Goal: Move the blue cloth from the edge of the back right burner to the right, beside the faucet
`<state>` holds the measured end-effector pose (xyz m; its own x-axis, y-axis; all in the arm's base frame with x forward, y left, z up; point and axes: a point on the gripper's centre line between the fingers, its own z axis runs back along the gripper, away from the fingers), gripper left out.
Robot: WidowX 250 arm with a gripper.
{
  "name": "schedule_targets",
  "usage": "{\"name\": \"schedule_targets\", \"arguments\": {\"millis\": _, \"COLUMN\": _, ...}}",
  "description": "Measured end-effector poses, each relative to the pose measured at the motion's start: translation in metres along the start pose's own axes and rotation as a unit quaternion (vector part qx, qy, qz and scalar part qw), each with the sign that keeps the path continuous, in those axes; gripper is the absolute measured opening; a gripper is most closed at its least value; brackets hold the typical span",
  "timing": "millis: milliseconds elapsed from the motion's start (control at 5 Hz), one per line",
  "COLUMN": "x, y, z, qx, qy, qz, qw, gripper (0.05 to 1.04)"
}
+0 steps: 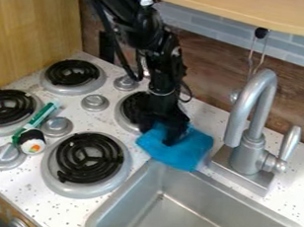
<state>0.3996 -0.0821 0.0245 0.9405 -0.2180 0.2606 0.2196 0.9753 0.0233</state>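
Cloth [197, 147], bright blue, soft and rumpled, lies on the speckled white tabletop [48, 204], its lower edge at the rim of the sink [199, 213]. From it, the faucet [247, 152] stands close at three o'clock and the sink opens toward half past five. At ten o'clock a coil burner [132, 106] sits near, partly behind the arm [160, 61]; another burner [88, 157] lies between eight and nine. Well apart, around nine, is a green-and-white tube [42, 115]. The black hand [171, 138] points down onto the cloth, touching it; whether it is clenched or released, I cannot tell. Sink and faucet are smooth grey, the burners black spirals in round pans.
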Motion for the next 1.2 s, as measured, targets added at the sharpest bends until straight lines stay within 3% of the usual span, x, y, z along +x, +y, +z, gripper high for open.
{"name": "schedule_targets", "arguments": {"millis": 600, "x": 0.029, "y": -0.024, "z": -0.004, "qx": -0.027, "qy": -0.009, "qz": -0.006, "qw": 0.9996, "gripper": 1.001}}
{"name": "schedule_targets", "arguments": {"millis": 1200, "x": 0.033, "y": -0.034, "z": -0.011, "qx": -0.030, "qy": -0.005, "qz": -0.020, "qw": 0.9994, "gripper": 1.001}}
